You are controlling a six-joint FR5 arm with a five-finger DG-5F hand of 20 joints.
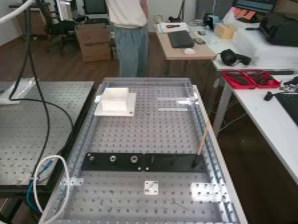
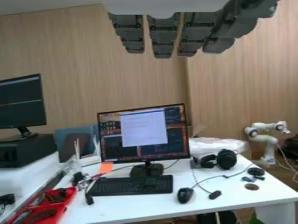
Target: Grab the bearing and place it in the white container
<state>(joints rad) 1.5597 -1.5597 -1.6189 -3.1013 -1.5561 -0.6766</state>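
High view: ring-shaped bearings [image 1: 134, 159] sit on the black fixture strip [image 1: 174, 162], well apart from the white container [image 1: 115, 100]. Wrist view: the robot hand [image 2: 164, 36] hangs open, fingers straight, gripping nothing.

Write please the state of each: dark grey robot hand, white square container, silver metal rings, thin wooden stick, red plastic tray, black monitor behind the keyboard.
Hand: open, fingers straight.
White container: set down on the bench; contents cannot be told.
Silver rings: on the long black strip, not in anyone's grip.
Wooden stick: tilted.
Red tray: open, things inside.
Monitor: switched on.
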